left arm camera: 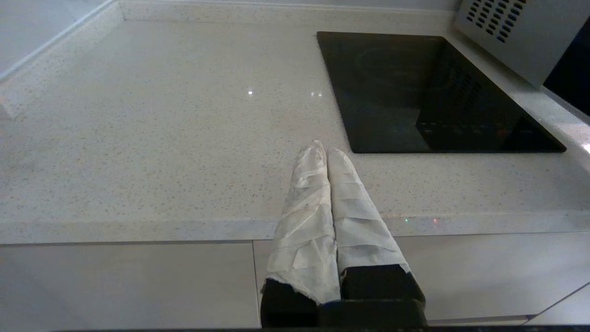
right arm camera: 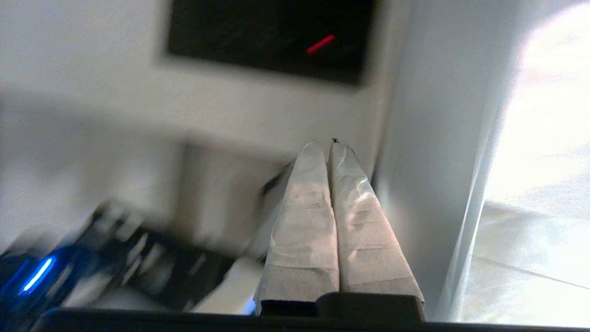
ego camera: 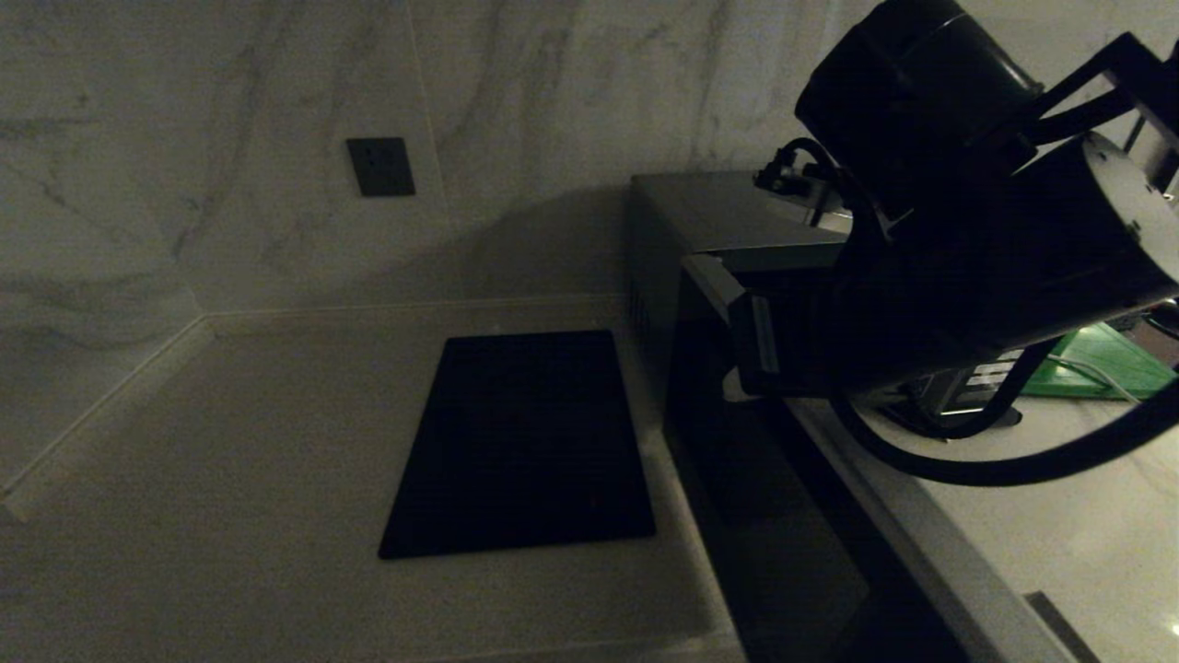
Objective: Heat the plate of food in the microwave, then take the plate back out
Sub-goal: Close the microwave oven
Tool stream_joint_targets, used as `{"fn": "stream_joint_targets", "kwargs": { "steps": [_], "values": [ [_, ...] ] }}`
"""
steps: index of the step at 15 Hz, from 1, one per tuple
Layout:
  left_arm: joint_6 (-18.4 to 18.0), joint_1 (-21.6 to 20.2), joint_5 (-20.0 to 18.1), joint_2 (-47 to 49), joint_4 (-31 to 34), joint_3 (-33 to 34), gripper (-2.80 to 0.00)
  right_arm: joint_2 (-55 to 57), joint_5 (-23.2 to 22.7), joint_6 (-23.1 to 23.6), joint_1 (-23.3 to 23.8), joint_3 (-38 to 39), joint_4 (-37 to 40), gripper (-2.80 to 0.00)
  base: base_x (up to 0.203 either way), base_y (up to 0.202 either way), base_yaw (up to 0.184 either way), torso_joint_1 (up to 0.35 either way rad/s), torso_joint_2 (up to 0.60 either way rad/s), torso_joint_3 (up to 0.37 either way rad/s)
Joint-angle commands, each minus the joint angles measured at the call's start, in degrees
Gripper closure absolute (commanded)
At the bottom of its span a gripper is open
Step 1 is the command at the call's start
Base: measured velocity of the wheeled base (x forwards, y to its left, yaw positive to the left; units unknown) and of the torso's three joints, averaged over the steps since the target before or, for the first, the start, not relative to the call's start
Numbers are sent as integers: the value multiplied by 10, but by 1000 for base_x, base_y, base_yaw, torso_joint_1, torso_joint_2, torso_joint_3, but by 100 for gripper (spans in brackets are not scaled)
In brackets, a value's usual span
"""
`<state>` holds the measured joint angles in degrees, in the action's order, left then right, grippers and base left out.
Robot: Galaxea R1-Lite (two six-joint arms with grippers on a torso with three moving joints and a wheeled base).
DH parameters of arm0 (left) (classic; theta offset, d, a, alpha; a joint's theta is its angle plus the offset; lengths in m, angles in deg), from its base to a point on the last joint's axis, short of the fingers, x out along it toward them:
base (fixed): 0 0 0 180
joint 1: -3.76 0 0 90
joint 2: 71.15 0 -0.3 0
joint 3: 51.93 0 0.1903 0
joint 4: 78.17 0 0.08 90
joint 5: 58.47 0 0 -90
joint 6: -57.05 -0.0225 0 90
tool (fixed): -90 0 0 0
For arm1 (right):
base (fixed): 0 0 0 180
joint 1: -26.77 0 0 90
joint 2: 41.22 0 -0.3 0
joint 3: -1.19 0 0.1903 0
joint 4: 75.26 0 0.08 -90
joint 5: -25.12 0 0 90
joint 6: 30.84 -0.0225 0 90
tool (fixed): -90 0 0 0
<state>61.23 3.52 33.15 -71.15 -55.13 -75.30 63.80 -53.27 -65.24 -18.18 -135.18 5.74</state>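
Observation:
The microwave [ego camera: 709, 216] stands right of centre in the head view, a boxy dark oven with a silver handle strip [ego camera: 741, 308]; its dark glass door [ego camera: 737, 460] appears swung out toward me. Its vented grey side [left arm camera: 507, 32] also shows in the left wrist view. The plate of food is out of view. My right arm [ego camera: 967, 230] fills the upper right in front of the microwave and hides its opening. The right gripper [right arm camera: 332, 142] is shut and empty, close beside a pale upright surface [right arm camera: 438, 138]. My left gripper [left arm camera: 326, 148] is shut and empty over the counter's front edge.
A flat black glass hob [ego camera: 525, 442] lies on the pale counter [ego camera: 230, 479] left of the microwave, also seen as the black hob [left arm camera: 428, 92] ahead of the left gripper. A green board [ego camera: 1096, 364] lies at the far right. A marble wall with a dark socket [ego camera: 379, 166] stands behind.

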Motion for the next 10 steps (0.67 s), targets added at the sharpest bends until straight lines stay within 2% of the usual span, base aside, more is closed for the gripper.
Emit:
{"fn": "stream_joint_targets", "kwargs": {
  "steps": [1, 4, 6, 10],
  "values": [
    [0, 0, 0, 1, 0, 0, 0, 2, 93, -6, 1, 15, 2, 0, 0, 0, 0, 0, 0, 0],
    [0, 0, 0, 1, 0, 0, 0, -13, 98, -7, 2, 17, 2, 0, 0, 0, 0, 0, 0, 0],
    [0, 0, 0, 1, 0, 0, 0, -16, 102, -26, 6, 18, 3, 0, 0, 0, 0, 0, 0, 0],
    [0, 0, 0, 1, 0, 0, 0, -14, 126, -55, 53, 29, 5, 0, 0, 0, 0, 0, 0, 0]
  ]
}}
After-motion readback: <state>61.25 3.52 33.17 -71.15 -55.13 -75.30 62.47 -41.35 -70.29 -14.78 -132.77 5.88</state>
